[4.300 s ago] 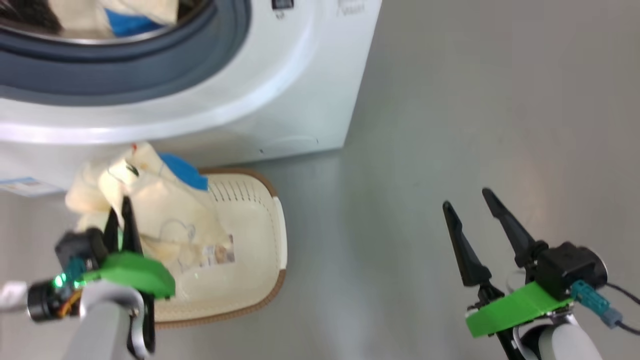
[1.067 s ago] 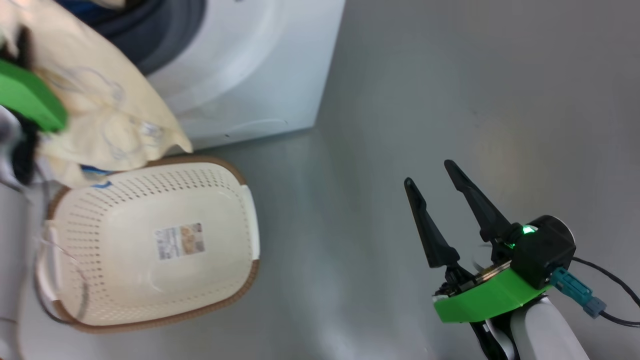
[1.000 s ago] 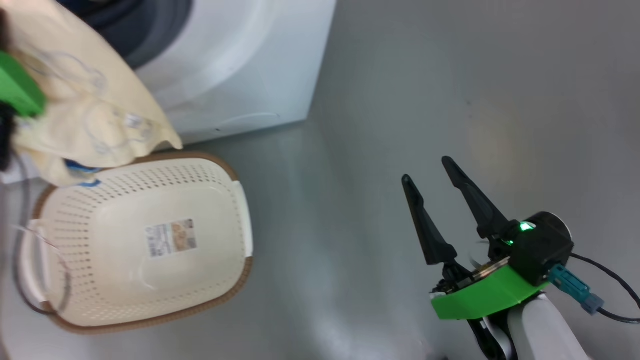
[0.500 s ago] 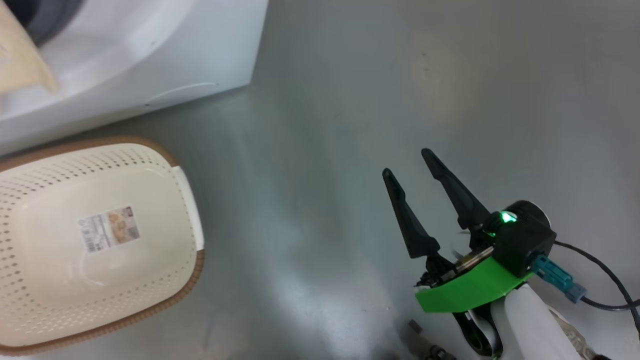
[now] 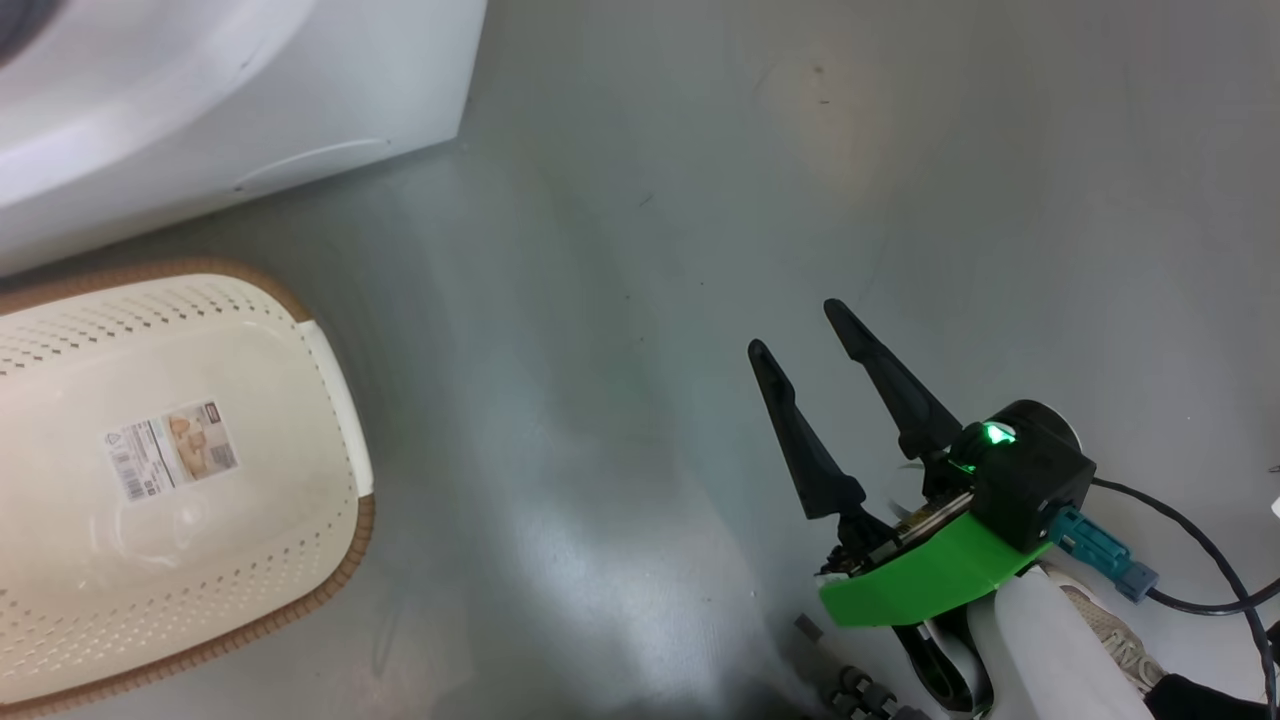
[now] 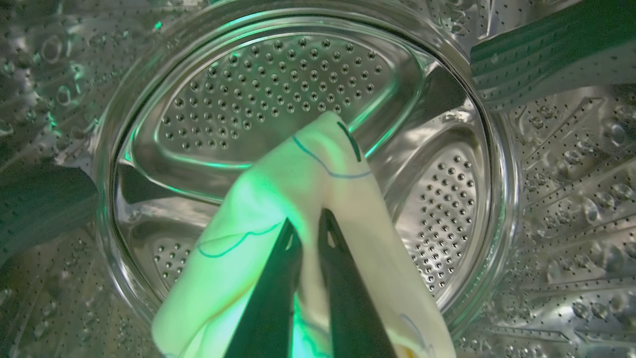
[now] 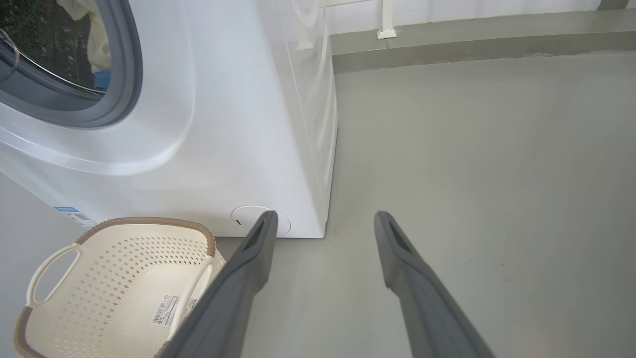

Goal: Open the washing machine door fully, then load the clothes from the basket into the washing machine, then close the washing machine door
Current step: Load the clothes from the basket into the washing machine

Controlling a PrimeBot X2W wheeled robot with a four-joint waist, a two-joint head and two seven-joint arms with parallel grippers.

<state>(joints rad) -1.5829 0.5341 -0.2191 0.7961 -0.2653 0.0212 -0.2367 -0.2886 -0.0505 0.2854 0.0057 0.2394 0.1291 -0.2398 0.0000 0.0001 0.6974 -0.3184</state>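
The cream garment (image 6: 248, 209) that hung over the basket (image 5: 250, 330) earlier was inside the washing machine's (image 7: 238, 124) drum (image 6: 278, 89), pinched between my left jaws reaching in. The basket stood bare. My right jaws hovered spread, high over the floor (image 5: 640, 200).

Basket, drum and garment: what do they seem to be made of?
The basket looks like moulded plastic, cream and slightly glossy: regular punched holes, brown woven-look rim. The drum is probably stainless steel, polished: mirror-like reflections, stamped perforations. The garment seems a soft matte fabric, knit or woven I cannot tell: it folds and drapes, with thin blue lines.
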